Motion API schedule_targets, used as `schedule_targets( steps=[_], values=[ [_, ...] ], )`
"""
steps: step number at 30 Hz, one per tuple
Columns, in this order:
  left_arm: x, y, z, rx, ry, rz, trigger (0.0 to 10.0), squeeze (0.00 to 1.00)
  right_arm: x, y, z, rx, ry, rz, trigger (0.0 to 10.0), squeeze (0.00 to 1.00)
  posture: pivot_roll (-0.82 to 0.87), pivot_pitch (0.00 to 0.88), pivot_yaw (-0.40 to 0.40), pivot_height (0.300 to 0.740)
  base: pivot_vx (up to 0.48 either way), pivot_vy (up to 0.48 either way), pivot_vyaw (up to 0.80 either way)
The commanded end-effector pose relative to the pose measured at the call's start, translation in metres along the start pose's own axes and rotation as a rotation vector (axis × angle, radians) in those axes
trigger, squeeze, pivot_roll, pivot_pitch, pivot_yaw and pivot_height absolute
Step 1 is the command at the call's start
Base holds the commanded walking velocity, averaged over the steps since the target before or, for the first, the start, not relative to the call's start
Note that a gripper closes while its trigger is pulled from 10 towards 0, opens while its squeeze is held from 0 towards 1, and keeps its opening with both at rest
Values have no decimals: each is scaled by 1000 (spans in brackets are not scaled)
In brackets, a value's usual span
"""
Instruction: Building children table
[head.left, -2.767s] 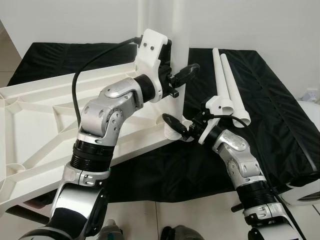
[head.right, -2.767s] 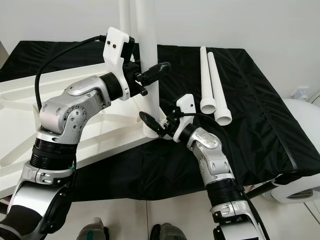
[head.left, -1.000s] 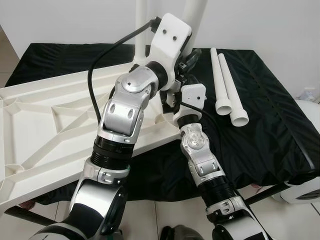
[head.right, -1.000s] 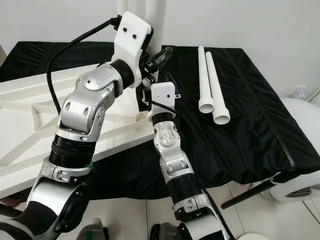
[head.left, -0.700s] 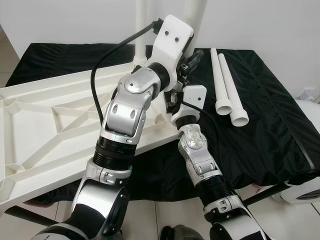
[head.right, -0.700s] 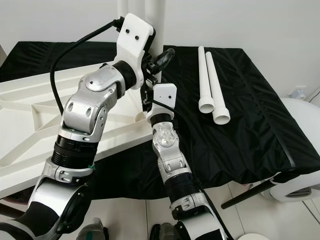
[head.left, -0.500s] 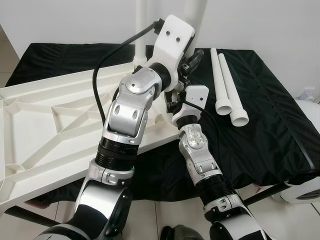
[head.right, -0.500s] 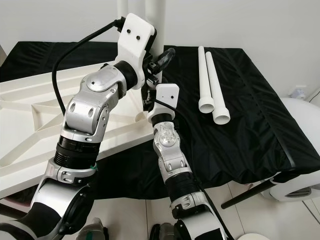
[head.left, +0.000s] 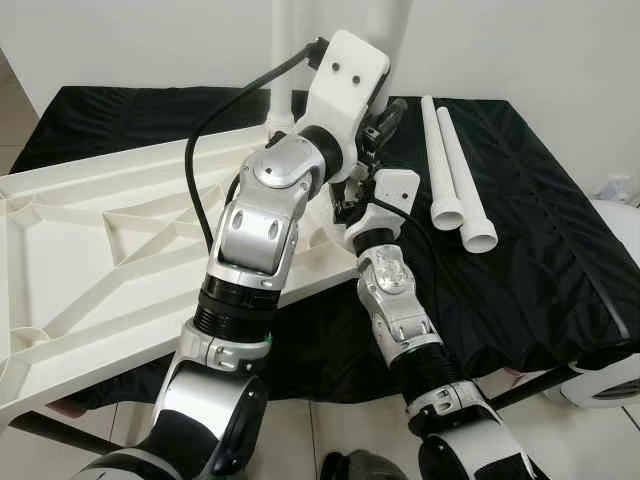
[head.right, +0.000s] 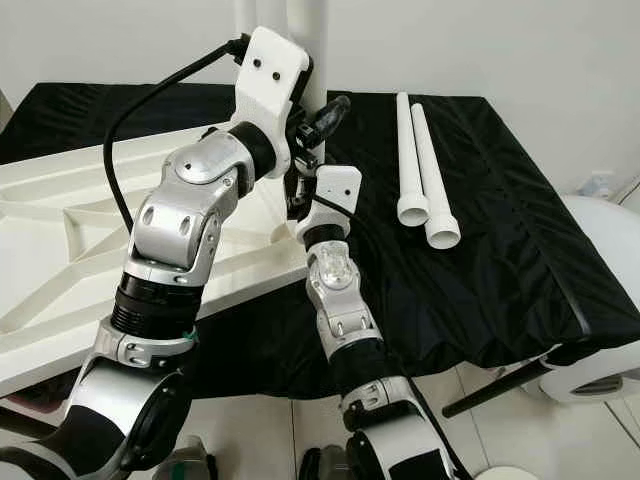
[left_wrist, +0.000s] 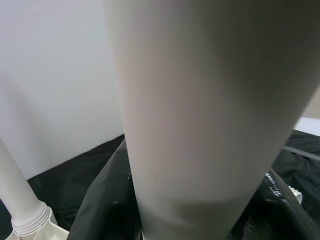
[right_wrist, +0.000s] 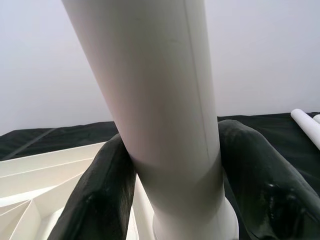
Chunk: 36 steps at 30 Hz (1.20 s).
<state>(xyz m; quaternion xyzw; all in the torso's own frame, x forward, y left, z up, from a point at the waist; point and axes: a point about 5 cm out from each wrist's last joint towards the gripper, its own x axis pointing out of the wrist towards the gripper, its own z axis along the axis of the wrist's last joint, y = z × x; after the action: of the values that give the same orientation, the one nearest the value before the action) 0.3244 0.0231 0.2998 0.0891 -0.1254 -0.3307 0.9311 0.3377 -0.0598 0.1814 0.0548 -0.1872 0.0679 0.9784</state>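
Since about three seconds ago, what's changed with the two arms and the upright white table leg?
The right gripper moved in from the side and closed around the upright white plastic table leg near its base. The left gripper rose higher up the same leg. The upturned white tabletop and the two loose white legs stayed put.

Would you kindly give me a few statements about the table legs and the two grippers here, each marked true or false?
1. Two loose white legs lie side by side on the black cloth. True.
2. The right gripper is closed around an upright leg near its base. True.
3. The left gripper hangs idle beside the robot. False: it is raised against the same upright leg, above the right gripper.
4. The white tabletop lies with its smooth side up. False: its ribbed underside faces up.
5. A second upright leg stands on the tabletop behind the held one. True.
6. The loose legs rest on the tabletop. False: they lie on the cloth, apart from it.
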Motion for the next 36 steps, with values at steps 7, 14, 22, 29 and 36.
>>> schedule_targets(
  steps=[7,14,22,29,36],
  values=[
    [-5,20,10,22,-32,285,10000,0,-1,-20,-11,34,51,-115,10000,0,80,0,-77,740,0,0,0],
    [-5,20,11,16,-33,284,10000,0,-1,-23,-11,55,44,-126,941,0,77,0,-73,740,0,0,0],
    [-5,20,11,15,-34,285,10000,0,0,-24,-10,61,35,-134,0,0,77,0,-73,740,0,0,0],
    [-4,16,9,-44,-50,236,10000,1000,4,-29,-7,67,31,-154,10000,0,76,0,-71,740,0,0,0],
    [-7,10,4,-32,-45,181,10000,1000,7,-35,-5,82,25,-193,10000,0,72,0,-65,740,0,0,0]
  ],
)
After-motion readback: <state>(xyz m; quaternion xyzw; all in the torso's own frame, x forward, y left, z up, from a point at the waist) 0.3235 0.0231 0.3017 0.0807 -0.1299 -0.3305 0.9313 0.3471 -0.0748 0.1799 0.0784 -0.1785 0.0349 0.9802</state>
